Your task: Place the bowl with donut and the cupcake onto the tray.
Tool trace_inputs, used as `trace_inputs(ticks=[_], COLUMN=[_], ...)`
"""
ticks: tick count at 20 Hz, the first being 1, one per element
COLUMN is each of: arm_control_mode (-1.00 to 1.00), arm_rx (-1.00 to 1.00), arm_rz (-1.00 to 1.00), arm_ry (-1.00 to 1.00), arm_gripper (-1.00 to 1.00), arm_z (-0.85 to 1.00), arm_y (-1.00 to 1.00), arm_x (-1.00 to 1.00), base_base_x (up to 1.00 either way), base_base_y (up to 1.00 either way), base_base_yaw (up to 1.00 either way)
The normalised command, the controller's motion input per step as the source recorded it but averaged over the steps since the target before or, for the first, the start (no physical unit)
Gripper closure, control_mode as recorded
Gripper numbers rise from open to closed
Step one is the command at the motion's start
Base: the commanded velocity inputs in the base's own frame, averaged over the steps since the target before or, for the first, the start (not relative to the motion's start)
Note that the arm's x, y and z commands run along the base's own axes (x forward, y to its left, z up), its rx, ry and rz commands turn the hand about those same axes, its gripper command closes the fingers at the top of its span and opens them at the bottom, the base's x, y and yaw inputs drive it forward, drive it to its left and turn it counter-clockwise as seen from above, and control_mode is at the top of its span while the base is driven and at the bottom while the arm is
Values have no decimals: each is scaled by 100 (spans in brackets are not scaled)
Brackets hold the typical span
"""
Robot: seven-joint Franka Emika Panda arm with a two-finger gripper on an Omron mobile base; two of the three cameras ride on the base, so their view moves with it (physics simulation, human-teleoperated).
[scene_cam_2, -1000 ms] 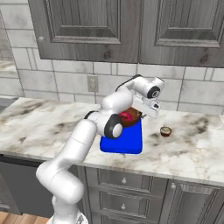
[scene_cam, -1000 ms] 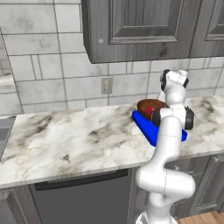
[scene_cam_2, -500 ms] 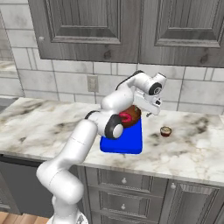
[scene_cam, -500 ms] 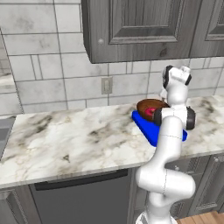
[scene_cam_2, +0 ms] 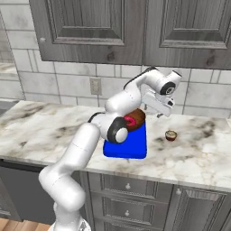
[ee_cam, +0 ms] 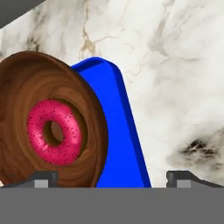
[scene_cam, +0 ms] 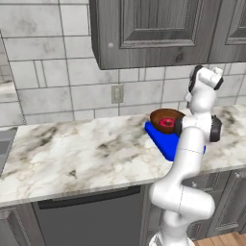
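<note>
Fingertips (ee_cam: 43,178) sat wide apart at the bottom of the hand view, nothing between them, so the gripper (ee_cam: 111,178) was holding nothing. Right past them was the bowl (ee_cam: 52,118), reddish-brown and wood-grained, with the pink donut (ee_cam: 54,131) lying in its middle. The bowl rested on the blue tray (ee_cam: 120,135), toward one end of it, with a strip of bare tray showing beside it.

From the right base view, the arm's elbow cut across the back left of the tray (scene_cam_2: 128,144) and hid the left part of the bowl (scene_cam_2: 136,119), so only part of the bowl and donut (scene_cam_2: 131,121) peeked out. The gripper (scene_cam_2: 160,108) hung above the counter (scene_cam_2: 45,131), just past the bowl's rim, between it and the cupcake (scene_cam_2: 170,135). That cupcake sat alone on the marble, off the tray and apart from it.

Further back were the tiled wall with an outlet (scene_cam: 116,93) and the grey cabinets (scene_cam: 153,29) overhead.
</note>
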Motion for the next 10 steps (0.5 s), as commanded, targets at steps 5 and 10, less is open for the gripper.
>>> trace_inputs(ticks=[5,10], arm_control_mode=[-100,-100], arm_rx=[-9,-8], arm_rz=[-16,-15], arm_ry=[-8,0], arm_gripper=[-100,-100], arm_z=[0,-3], arm_y=[-20,-17], arm_x=[-46,-48], base_base_x=[0,0], base_base_y=[0,0], base_base_yaw=[0,0])
